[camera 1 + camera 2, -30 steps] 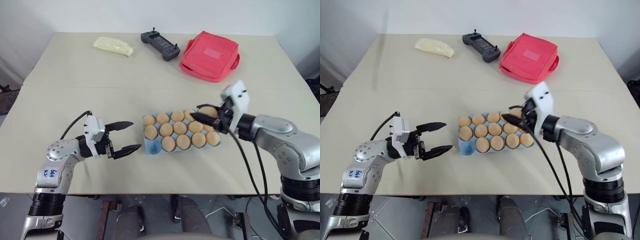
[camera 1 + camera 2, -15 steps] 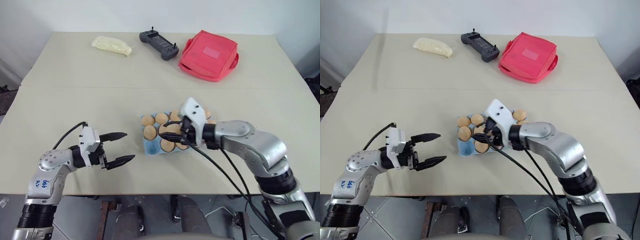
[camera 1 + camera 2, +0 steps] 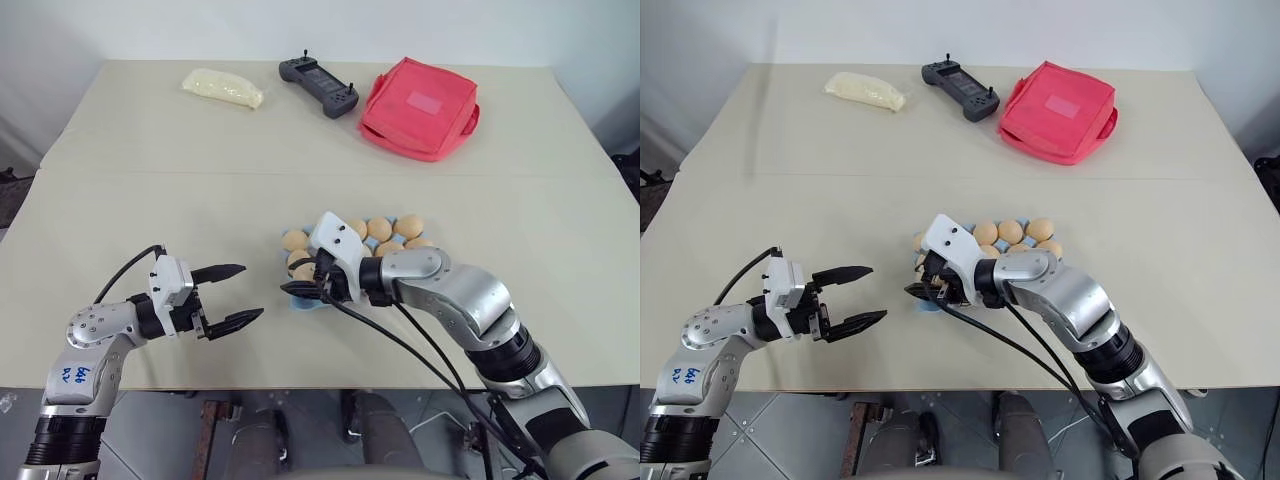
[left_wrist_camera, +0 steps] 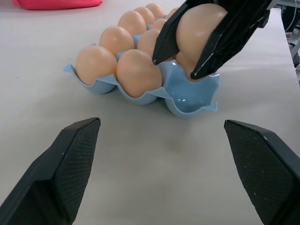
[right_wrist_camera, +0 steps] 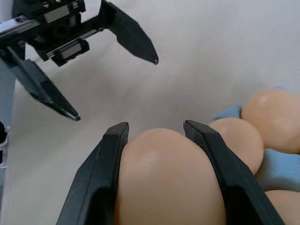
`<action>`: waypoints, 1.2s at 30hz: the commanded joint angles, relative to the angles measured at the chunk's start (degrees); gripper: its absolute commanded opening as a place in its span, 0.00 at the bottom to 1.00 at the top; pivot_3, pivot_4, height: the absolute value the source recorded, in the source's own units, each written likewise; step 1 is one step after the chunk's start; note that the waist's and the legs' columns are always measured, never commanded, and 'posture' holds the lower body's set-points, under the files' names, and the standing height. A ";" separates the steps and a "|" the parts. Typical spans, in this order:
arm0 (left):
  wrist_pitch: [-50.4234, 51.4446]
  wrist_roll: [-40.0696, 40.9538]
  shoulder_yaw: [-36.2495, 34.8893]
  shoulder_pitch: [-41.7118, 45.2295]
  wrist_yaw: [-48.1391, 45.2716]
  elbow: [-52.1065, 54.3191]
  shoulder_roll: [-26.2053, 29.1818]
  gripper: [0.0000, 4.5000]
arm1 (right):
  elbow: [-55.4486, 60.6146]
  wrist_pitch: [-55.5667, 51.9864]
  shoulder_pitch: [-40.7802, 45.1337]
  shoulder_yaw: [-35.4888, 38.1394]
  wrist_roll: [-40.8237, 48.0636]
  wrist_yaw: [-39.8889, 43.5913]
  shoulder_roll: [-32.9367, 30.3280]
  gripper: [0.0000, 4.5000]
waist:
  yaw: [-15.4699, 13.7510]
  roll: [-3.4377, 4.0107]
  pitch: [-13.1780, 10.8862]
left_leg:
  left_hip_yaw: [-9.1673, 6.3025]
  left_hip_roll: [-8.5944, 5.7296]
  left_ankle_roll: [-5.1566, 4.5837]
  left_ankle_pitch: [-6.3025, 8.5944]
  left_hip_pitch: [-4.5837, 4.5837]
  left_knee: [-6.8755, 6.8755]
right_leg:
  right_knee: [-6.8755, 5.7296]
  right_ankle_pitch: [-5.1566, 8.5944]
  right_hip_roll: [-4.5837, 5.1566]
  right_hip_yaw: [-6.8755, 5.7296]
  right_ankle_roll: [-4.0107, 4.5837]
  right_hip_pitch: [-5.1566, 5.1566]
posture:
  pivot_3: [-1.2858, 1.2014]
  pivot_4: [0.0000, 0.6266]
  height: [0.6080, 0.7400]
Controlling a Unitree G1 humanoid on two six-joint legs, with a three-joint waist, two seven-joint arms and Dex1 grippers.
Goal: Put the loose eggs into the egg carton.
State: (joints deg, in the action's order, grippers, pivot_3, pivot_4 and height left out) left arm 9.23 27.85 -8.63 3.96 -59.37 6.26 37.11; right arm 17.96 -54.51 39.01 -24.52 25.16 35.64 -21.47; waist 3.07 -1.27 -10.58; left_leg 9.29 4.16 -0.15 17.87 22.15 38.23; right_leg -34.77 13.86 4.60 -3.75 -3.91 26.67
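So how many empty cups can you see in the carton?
1: the front-left corner cup, just below the egg in the right fingers. The right arm covers part of the carton, so others may be hidden.

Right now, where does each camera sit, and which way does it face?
Head stereo pair: looks forward and down over the beige table, both arms showing.
Left wrist: behind the open left gripper, facing the light blue moulded egg carton.
Right wrist: behind the right gripper, its fingers around a tan-orange egg.
Shared: both wrist views show that held egg; the right wrist view also shows the left gripper.
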 commanded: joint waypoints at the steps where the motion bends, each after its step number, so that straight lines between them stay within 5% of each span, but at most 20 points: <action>1: -0.52 0.14 -0.57 0.58 0.65 1.81 -0.12 1.00 | 1.05 1.53 0.76 0.13 -0.68 1.18 0.62 0.72 | 0.00 0.00 0.00 | 0.00 0.00 0.00 0.00 0.00 0.00 | -0.01 0.00 -0.01 0.00 0.00 0.00 | 0.52 0.24 1.00; 5: -0.37 -0.19 -0.32 1.70 1.30 1.54 -0.21 1.00 | 2.20 1.89 0.77 1.56 -0.30 2.41 0.23 0.99 | -0.06 0.00 0.00 | -0.03 0.00 0.03 -0.01 -0.01 0.01 | -0.04 0.00 -0.02 -0.04 0.00 0.00 | 0.52 0.24 1.00; 11: 1.50 0.38 -0.46 4.18 3.40 1.05 -0.83 1.00 | 3.17 2.27 1.40 7.56 0.70 1.75 -0.06 0.99 | -0.09 0.00 0.00 | -0.03 -0.06 0.03 -0.02 0.00 0.04 | -0.08 0.00 -0.01 -0.04 0.00 0.00 | 0.52 0.24 1.00; 15: 2.20 0.01 -0.39 6.22 5.28 0.94 -1.54 1.00 | 3.33 2.93 0.74 17.27 2.81 4.27 -5.70 0.99 | -0.48 -0.01 0.00 | -0.04 -0.09 0.03 -0.02 0.01 0.04 | -0.07 0.00 -0.01 -0.06 -0.01 -0.02 | 0.52 0.24 1.00; 25: 0.59 -1.06 0.99 10.86 5.31 -2.02 -3.26 1.00 | 1.96 12.14 -16.87 30.74 4.62 17.50 -24.22 0.99 | -1.72 -0.03 0.01 | 0.10 -0.18 0.00 0.05 0.05 0.00 | 0.17 -0.02 -0.03 -0.18 -0.05 -0.09 | 0.52 0.24 1.00; 36: -0.58 -0.60 2.16 13.48 1.78 -4.49 -3.39 1.00 | -6.07 23.31 -27.03 35.83 1.95 21.78 -27.88 0.99 | -1.49 -0.04 0.01 | 0.20 -0.20 0.01 -0.17 -0.13 0.08 | -0.02 -0.10 -0.05 -0.05 0.02 -0.15 | 0.52 0.24 1.00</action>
State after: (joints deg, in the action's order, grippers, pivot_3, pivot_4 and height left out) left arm 9.73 26.68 -6.07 16.14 -56.52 1.22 33.62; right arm 11.84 -33.00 12.12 9.40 27.05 57.05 -48.72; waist 1.58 -1.31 -10.57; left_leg 9.49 3.96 -0.15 17.66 22.03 38.32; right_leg -34.79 13.75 4.55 -3.80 -3.87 26.52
